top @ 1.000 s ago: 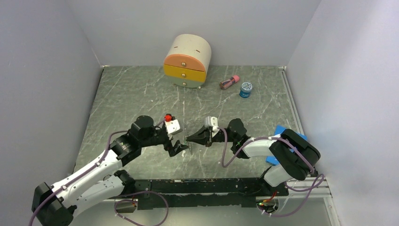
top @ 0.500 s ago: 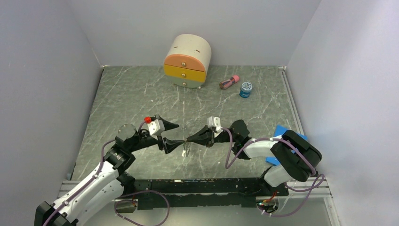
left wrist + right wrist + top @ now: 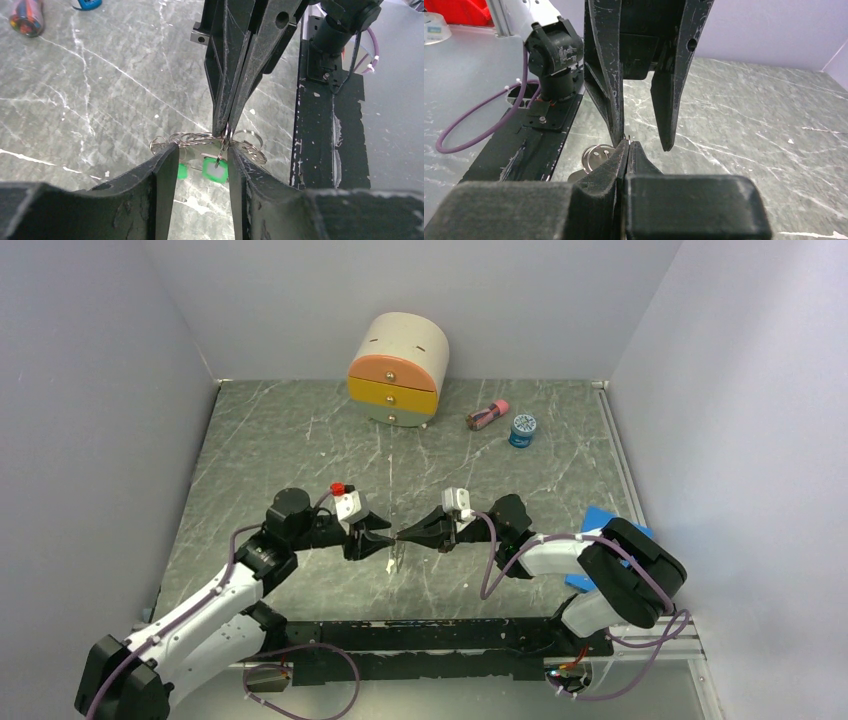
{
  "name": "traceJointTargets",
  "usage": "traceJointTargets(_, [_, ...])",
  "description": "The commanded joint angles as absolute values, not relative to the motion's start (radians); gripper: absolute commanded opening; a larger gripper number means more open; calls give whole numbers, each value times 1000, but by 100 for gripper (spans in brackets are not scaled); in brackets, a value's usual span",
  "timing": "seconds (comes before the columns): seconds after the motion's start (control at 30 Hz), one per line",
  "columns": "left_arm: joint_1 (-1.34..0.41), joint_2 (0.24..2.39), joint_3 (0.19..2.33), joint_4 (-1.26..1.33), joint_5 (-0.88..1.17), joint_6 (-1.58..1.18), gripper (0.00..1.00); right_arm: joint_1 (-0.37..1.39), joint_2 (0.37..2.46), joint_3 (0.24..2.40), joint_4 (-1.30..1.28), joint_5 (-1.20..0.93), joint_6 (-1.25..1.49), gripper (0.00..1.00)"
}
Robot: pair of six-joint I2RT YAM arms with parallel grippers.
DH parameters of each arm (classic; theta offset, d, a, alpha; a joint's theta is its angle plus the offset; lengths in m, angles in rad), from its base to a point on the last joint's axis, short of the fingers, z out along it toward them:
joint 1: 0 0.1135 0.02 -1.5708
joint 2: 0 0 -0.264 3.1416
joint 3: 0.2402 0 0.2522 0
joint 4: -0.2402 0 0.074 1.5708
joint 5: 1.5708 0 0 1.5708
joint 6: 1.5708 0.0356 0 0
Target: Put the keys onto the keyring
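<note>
My right gripper [image 3: 402, 536] is shut on the keyring [image 3: 200, 137], a bunch of thin silvery rings hanging from its tips [image 3: 223, 131] just above the table. Below the rings dangle two green keys [image 3: 215, 170], one by the left finger [image 3: 182, 171]. My left gripper [image 3: 201, 148] faces the right one tip to tip, its jaws apart on either side of the hanging keys. The bigger key sits close to its right finger [image 3: 240, 165], with a gap to the other finger. In the right wrist view a sliver of metal pokes from my shut tips [image 3: 628, 144], and a silvery ring [image 3: 595, 155] lies beyond.
A round drawer cabinet [image 3: 398, 370] stands at the back. A pink tube [image 3: 487, 415] and a blue jar [image 3: 522, 430] lie at the back right. A blue flat object [image 3: 597, 518] sits by the right arm. The black base rail [image 3: 430, 635] runs along the near edge.
My left gripper has swung in toward the right gripper's tips, come around the hanging keys, and narrowed its jaws. The right gripper has held still, shut on the ring.
</note>
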State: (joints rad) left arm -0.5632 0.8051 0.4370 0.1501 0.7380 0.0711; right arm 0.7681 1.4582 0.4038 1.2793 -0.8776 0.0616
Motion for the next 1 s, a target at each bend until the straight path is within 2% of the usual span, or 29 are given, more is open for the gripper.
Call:
traceJointTargets(0.0, [-558,840,490,169,802,95,44,766,1431,411,1327,-905,52,0])
traceJointTargets(0.2, [-558,858,496,205,815,86,38,766,1436,407,1331,-904,55,0])
traceJointTargets(0.47, [-559,861,500,222,827,69,35,766,1449,409,1329,-902,51,0])
traceJointTargets(0.6, [-559,849,505,221,805,64,27,766,1453,411,1328,-899,53,0])
traceJointTargets(0.77, [-559,837,496,229,768,47,4,766,1458,414,1328,-898,55,0])
traceJointTargets(0.97, [-559,811,507,178,725,57,3,766,1459,411,1320,-892,53,0])
